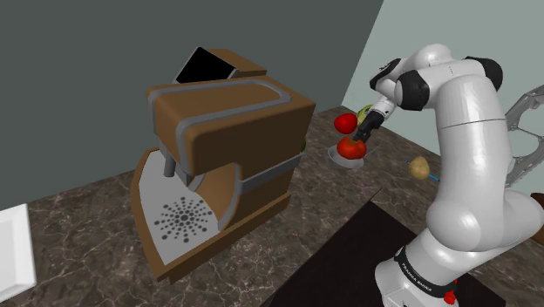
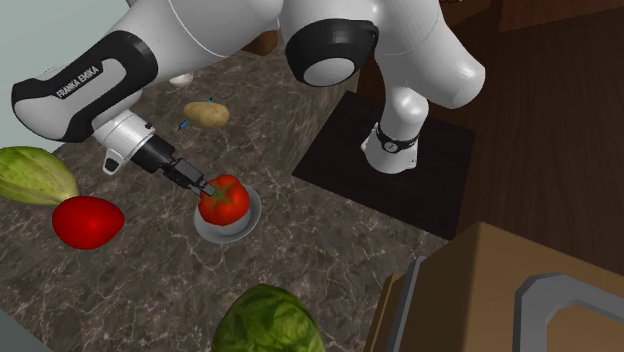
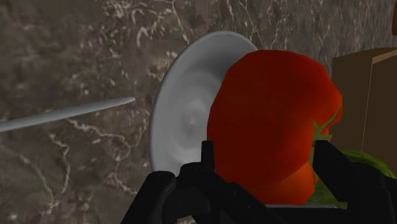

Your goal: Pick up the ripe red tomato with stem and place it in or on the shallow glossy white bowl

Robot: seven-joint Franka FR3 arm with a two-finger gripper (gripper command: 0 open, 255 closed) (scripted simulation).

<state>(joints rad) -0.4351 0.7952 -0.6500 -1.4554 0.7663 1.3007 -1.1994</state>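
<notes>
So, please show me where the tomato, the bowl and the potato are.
tomato (image 2: 226, 200), second exterior view, middle of its red skin.
bowl (image 2: 255, 212), second exterior view, its rim beside the tomato.
potato (image 2: 205, 114), second exterior view, middle of its body.

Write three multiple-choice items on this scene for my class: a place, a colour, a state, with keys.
1. Where is the tomato?
A over the white bowl
B on a shelf
C in a drawer
2. What colour is the casing of the big machine?
A brown
B blue
C pink
3. The tool:
A stands open, far from the tomato
B clasps the tomato
C holds a spoon
Key: 1 A, the tomato sits above the bowl's middle; 2 A, the casing is brown with grey trim; 3 B, the black fingers press both sides of the tomato.
</notes>
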